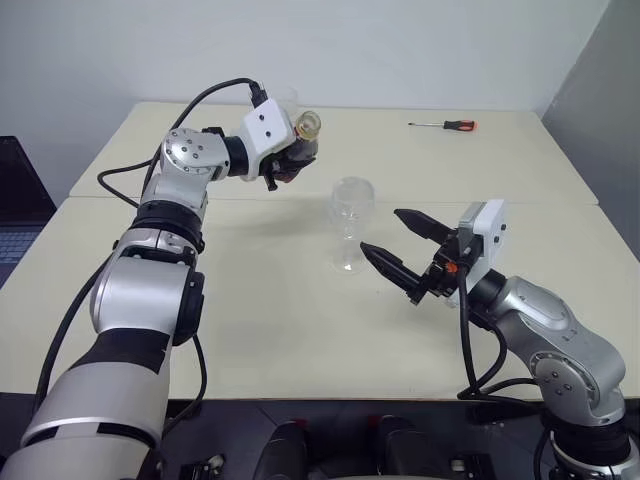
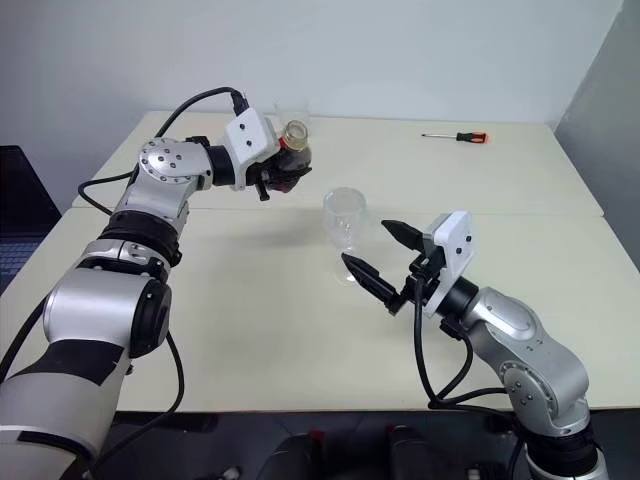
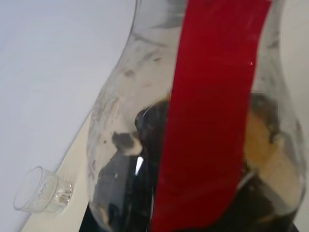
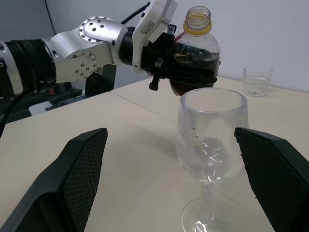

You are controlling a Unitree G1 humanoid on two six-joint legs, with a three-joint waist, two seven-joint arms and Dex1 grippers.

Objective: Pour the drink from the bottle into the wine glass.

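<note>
My left gripper [image 1: 288, 160] is shut on the bottle [image 1: 304, 137], held in the air above the table. The bottle is small and clear, with a red label strip [image 3: 212, 116] and a yellowish uncapped neck [image 4: 198, 19]. It stands nearly upright, and the dark drink [image 4: 195, 58] fills its lower part. The wine glass [image 1: 351, 215] stands on the table in front of and to the right of the bottle, its bowl clear. My right gripper [image 1: 382, 230] is open just right of the glass, with one finger on each side of the glass in the right wrist view.
A short clear tumbler [image 4: 257, 80] stands on the table behind the bottle. A red-handled screwdriver [image 1: 445, 125] lies at the far right of the cream table [image 1: 280, 310]. A dark laptop [image 1: 15, 200] sits off the table's left edge.
</note>
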